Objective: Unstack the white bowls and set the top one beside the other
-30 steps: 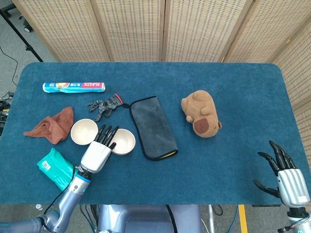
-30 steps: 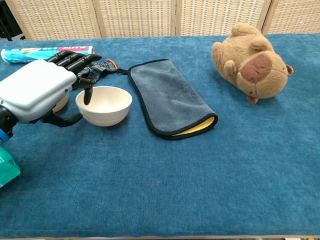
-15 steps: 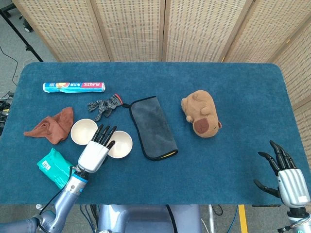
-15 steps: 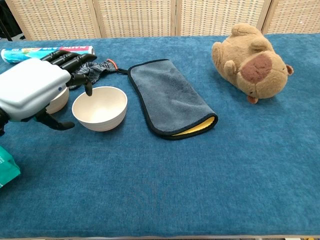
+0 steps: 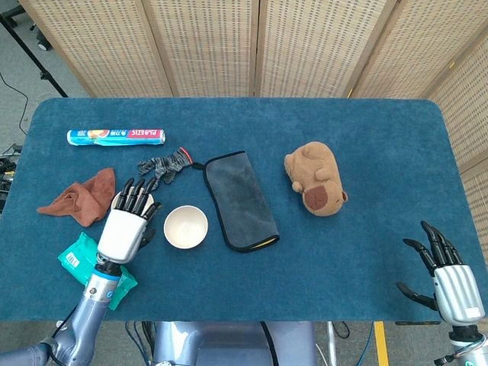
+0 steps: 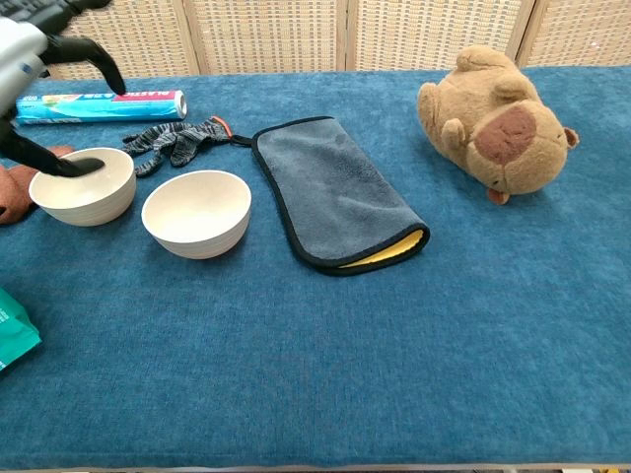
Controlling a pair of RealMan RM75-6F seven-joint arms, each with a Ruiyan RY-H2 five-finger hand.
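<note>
Left hand (image 5: 122, 229): fingers spread, empty, above the far bowl (image 6: 83, 185).
Right hand (image 5: 450, 278): open, empty; head view only.
Near bowl (image 5: 185, 226): upright, just beside the far bowl, which only the chest view shows whole.

A deep blue counter (image 5: 366, 145) carries two cream-white bowls (image 6: 196, 212), plain inside and out. A dark grey cloth (image 5: 239, 200) has black edging and a yellow lining showing at one end. The plush toy (image 5: 315, 178) is tan with a darker brown face patch. A rust-brown rag (image 5: 79, 198), a grey-and-black mottled glove (image 5: 164, 166) with an orange tab, a teal packet (image 5: 93, 264), and a blue roll of wrap (image 5: 115, 136) with multicoloured print lie nearby. Both hands, left (image 5: 124, 229) and right (image 5: 451, 284), are silver-white with black fingers (image 5: 436, 242).
</note>
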